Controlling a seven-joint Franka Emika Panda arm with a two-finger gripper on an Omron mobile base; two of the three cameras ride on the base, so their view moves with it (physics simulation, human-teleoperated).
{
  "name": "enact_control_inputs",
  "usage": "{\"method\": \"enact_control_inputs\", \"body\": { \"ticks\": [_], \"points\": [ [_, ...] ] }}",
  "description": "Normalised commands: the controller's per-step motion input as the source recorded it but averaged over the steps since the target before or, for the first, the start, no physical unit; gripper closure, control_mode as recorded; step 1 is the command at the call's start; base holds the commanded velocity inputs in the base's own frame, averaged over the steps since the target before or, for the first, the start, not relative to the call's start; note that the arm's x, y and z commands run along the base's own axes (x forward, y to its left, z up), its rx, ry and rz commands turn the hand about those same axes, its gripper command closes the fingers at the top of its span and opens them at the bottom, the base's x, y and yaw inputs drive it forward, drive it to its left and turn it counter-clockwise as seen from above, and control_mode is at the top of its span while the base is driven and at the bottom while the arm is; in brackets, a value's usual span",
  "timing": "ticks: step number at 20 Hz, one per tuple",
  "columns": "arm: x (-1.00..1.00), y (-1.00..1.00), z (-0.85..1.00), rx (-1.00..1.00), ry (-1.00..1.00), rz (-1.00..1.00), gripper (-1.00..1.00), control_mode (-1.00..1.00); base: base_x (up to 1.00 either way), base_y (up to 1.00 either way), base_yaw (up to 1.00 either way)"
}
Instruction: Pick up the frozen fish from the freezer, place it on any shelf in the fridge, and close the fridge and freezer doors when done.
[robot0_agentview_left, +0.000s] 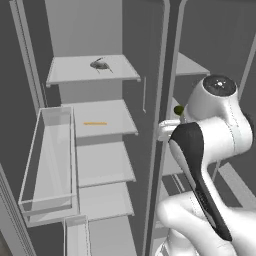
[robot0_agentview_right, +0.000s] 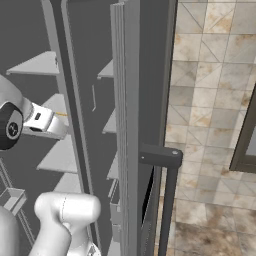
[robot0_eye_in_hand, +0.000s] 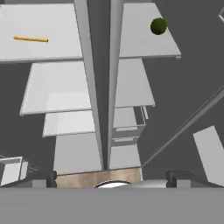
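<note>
Lying on the top shelf (robot0_agentview_left: 95, 70) at the upper middle of the left base view, the frozen fish (robot0_agentview_left: 101, 65) sits in the freezer (robot0_agentview_left: 75, 30), thin tail pointing toward the right of the frame. One shelf lower, a thin orange sliver (robot0_agentview_left: 95, 123) rests flat; the hand view catches the same sliver at its upper left. A clear door bin (robot0_agentview_left: 50, 160) hangs at the left of the left base view, just beside the shelf edges. A grey upright divider (robot0_agentview_left: 162, 125) runs down the frame's centre and parts this compartment from the fridge (robot0_agentview_left: 192, 65), where a small green ball (robot0_agentview_left: 178, 110) sits on a shelf beside the divider, half hidden by the arm's white elbow (robot0_agentview_left: 220, 115). In the hand view the ball is at the upper right. The divider stands between the arm and the fish's shelf. In the right base view, an open ribbed door (robot0_agentview_right: 131, 125) with a dark bar handle (robot0_agentview_right: 167, 200) fills the centre, with a tiled wall (robot0_agentview_right: 210, 100) to its right. The pincer's tips are far apart at the lower corners of the hand view, so it is wide open.
</note>
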Motion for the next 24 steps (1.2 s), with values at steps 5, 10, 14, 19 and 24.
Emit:
{"method": "enact_control_inputs", "body": {
  "ticks": [5, 10, 14, 19, 24],
  "points": [
    [-0.89, -0.98, 0.00, 0.11, 0.01, -0.11, -1.00, -1.00, 0.00, 0.00, 0.00],
    [-0.06, -0.18, 0.01, 0.02, 0.00, -0.04, -1.00, -1.00, 0.00, 0.00, 0.00],
    [-0.05, 0.00, 0.00, 0.00, 0.00, 0.00, -1.00, -1.00, 0.00, 0.00, 0.00],
    [0.00, 0.02, 0.00, 0.00, 0.00, 0.00, -1.00, 1.00, 0.00, 0.31, 0.00],
    [0.00, 0.00, 0.00, 0.00, 0.00, 0.00, -1.00, 1.00, 0.00, 0.39, 0.00]
  ]
}}
